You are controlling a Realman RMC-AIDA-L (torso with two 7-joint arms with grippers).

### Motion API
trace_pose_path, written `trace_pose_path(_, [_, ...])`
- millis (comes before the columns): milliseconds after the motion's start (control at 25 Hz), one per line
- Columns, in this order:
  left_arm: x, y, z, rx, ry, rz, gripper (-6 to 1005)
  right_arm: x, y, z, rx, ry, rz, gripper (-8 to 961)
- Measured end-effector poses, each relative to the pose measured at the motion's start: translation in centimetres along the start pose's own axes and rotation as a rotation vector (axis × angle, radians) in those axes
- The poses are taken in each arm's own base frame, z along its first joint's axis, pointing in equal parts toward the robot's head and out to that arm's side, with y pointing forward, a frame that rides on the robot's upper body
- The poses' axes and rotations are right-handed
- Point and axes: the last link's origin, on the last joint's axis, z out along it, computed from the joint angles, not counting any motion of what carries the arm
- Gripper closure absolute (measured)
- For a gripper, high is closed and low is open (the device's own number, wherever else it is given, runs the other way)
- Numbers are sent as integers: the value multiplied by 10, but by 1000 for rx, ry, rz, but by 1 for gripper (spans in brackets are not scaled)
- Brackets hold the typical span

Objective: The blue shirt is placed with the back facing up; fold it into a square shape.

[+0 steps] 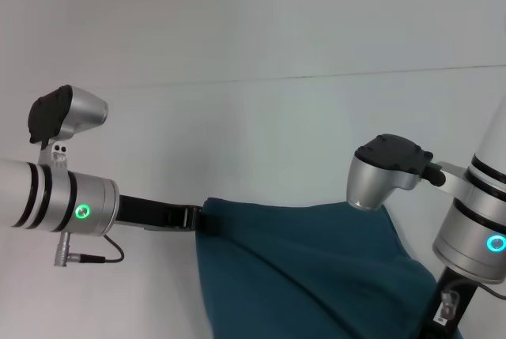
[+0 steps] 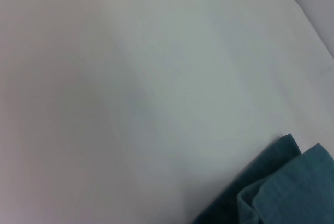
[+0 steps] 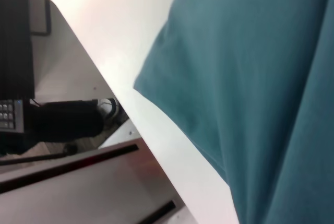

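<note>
The blue shirt (image 1: 316, 276) is a large teal cloth filling the lower middle of the head view, with creases running from its left corner down to the right. My left gripper (image 1: 198, 217) reaches in from the left and is shut on that corner. A folded bit of the blue shirt (image 2: 292, 182) shows in the left wrist view. My right gripper (image 1: 444, 303) is at the lower right, at the shirt's right edge, its tips hidden. The right wrist view is close on the blue shirt (image 3: 250, 78) hanging over the white surface.
A white table (image 1: 261, 133) stretches back to a seam line in the upper third of the head view. In the right wrist view the table's edge (image 3: 156, 145) runs diagonally, with dark equipment (image 3: 62, 119) and floor beyond it.
</note>
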Motion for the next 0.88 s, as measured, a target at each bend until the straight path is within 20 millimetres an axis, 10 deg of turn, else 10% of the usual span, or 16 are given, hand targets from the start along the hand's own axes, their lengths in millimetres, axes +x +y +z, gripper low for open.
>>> trace_pose_path(880, [2,-2,0,9,13,1,985,6,-4,6,55,98,-25,952])
